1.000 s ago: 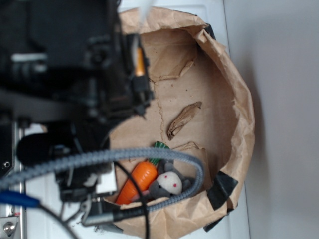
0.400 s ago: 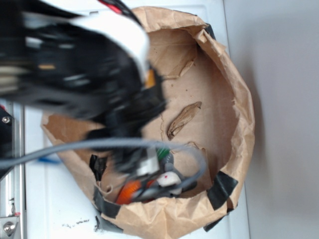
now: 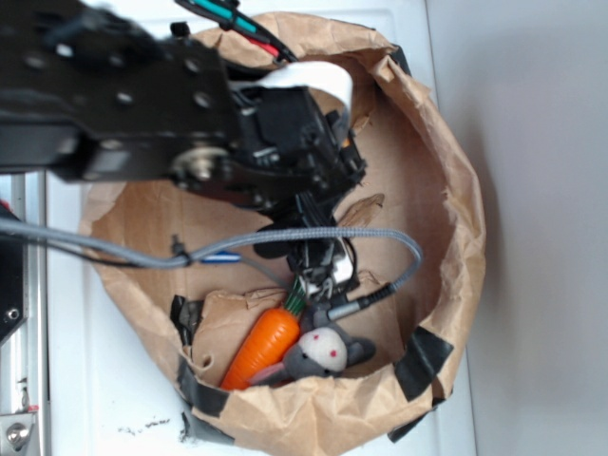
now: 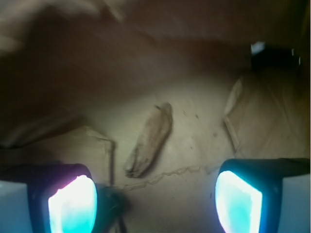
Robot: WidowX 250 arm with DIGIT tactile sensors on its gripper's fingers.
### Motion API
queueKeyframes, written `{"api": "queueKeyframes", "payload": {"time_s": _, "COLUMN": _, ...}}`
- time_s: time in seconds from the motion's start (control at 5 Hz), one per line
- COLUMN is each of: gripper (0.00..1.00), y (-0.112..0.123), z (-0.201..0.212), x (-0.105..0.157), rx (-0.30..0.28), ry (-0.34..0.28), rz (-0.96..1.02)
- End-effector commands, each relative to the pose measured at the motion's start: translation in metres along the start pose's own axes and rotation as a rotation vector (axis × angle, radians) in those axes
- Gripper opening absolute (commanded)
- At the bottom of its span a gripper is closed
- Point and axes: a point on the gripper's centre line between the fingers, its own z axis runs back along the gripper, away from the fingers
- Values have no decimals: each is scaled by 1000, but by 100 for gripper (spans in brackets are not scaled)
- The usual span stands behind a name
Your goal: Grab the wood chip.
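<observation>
The wood chip (image 4: 150, 141) is a tan-brown sliver lying at a slant on the brown paper floor. It lies just ahead of my gripper (image 4: 155, 204) and apart from it. The two glowing fingertips (image 4: 73, 204) stand wide apart with only bare paper between them, so the gripper is open. In the exterior view the black arm covers most of the chip, and only its upper end (image 3: 369, 203) shows. There the gripper (image 3: 323, 269) hangs low inside the bag, just above the carrot's green top.
A crumpled brown paper bag (image 3: 461, 199) walls in the working area, patched with black tape (image 3: 423, 361). An orange toy carrot (image 3: 266, 344) and a grey toy mouse (image 3: 323, 351) lie at the near side. A grey cable (image 3: 380, 237) loops across. A torn paper flap (image 4: 232, 116) curls up at the right.
The arm has swung right and down into the bag and now covers most of the wood chip. The carrot and the mouse show fully again.
</observation>
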Motion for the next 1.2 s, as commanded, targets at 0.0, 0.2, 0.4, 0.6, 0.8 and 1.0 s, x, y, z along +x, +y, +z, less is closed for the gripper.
{"api": "queueKeyframes", "payload": {"time_s": 0.0, "gripper": 100, "y": -14, "z": -3, "x": 12, "rx": 13, "ry": -9, "rz": 23}}
{"api": "queueKeyframes", "payload": {"time_s": 0.2, "gripper": 100, "y": -9, "z": -1, "x": 14, "rx": 25, "ry": -4, "rz": 53}}
{"api": "queueKeyframes", "payload": {"time_s": 0.4, "gripper": 100, "y": -13, "z": 2, "x": 11, "rx": 48, "ry": 0, "rz": 129}}
{"api": "queueKeyframes", "payload": {"time_s": 0.6, "gripper": 100, "y": -13, "z": 2, "x": 12, "rx": 79, "ry": -3, "rz": 146}}
{"api": "queueKeyframes", "payload": {"time_s": 0.8, "gripper": 100, "y": -14, "z": 7, "x": 10, "rx": 104, "ry": -3, "rz": 163}}
{"api": "queueKeyframes", "payload": {"time_s": 1.0, "gripper": 100, "y": -14, "z": 7, "x": 10, "rx": 104, "ry": -3, "rz": 163}}
